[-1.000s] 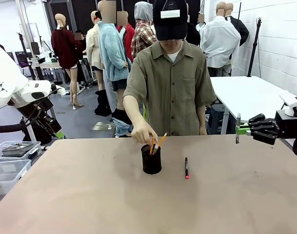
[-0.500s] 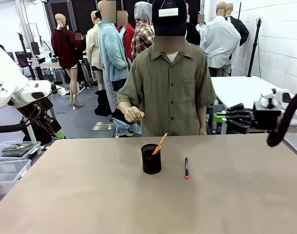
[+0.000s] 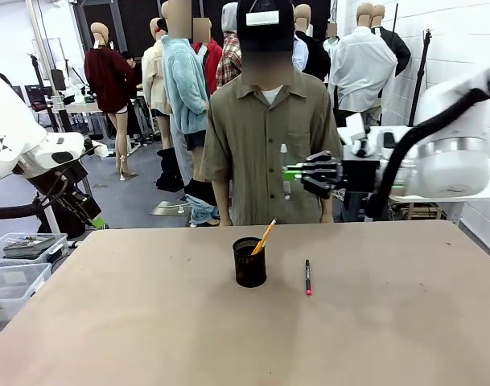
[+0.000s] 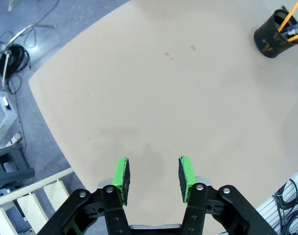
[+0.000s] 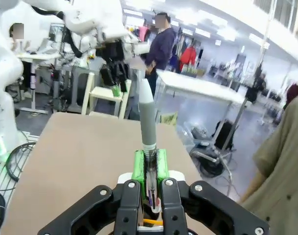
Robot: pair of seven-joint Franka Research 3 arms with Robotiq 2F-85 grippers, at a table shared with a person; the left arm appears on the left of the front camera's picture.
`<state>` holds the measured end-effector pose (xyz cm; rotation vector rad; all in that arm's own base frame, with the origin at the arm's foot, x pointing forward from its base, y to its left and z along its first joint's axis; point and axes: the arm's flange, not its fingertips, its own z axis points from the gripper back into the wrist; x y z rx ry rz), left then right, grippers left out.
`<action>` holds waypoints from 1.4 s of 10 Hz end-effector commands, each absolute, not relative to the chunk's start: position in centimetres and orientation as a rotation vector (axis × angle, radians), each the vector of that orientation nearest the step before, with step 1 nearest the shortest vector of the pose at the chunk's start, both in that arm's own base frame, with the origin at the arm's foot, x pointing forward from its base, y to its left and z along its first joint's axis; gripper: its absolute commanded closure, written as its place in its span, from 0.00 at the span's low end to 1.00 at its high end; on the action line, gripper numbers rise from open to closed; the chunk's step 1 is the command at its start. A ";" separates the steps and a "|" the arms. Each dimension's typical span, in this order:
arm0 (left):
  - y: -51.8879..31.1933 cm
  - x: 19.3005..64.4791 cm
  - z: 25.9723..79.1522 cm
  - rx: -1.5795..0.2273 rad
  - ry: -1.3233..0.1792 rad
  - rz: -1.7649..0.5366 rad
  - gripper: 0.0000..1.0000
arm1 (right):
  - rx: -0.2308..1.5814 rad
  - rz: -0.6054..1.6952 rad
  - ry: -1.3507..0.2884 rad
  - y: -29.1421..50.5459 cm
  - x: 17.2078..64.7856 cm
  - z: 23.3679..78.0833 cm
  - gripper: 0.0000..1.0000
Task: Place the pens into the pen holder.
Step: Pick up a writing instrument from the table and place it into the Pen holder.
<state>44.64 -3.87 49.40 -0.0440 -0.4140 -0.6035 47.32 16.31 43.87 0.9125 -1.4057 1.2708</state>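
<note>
Right claw (image 3: 291, 171) has swung in from the right edge of the tabletop (image 3: 132, 322) and is now high above the pen holder (image 3: 249, 264), slightly to its right. The person's hand has left it. The claw is clamped on the grey pen (image 3: 284, 183), long axis vertical. I judge it must still move left before it can lower. The red-tipped pen (image 3: 307, 277) lies flat with its tip toward me. Left claw (image 4: 153, 174) is apart and empty.

Leaning pencils (image 3: 265, 236) partly block the pen holder's (image 3: 249, 265) mouth.
</note>
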 end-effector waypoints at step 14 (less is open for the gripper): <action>-3.8 44.8 49.5 -0.030 -0.419 -0.596 0.46 | 1.423 1.378 -1.092 22.8 56.8 36.0 1.00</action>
